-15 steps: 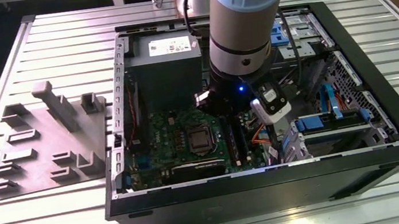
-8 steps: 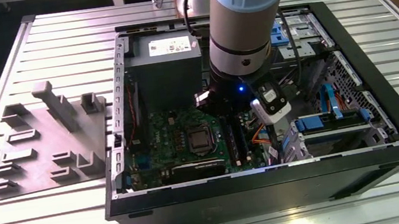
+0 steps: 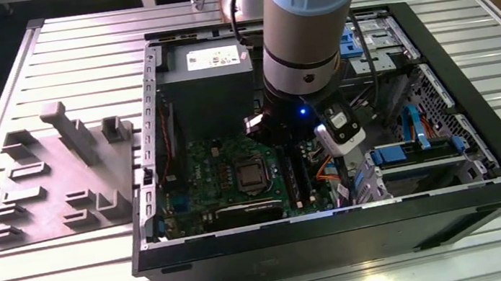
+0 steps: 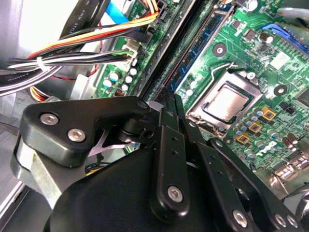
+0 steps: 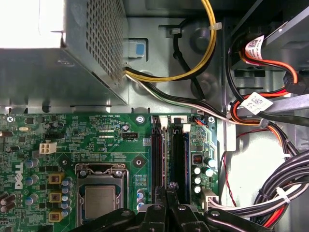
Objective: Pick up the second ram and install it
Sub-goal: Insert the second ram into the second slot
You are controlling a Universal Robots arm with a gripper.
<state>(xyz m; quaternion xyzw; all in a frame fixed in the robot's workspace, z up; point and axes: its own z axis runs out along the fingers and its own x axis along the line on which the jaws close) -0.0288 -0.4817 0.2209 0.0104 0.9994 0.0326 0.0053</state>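
Jaws together above motherboard (image 5: 96,140), slatted metal table (image 3: 74,55)

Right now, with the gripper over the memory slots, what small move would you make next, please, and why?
Probably a straight push down: the gripper sits at the end of the second ram, which stands between the black slot rails, and full seating cannot be confirmed.

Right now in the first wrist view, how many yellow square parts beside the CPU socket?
3, in one line along the CPU socket: yellow square at one end, the middle one, the other end. More may lie out of frame.
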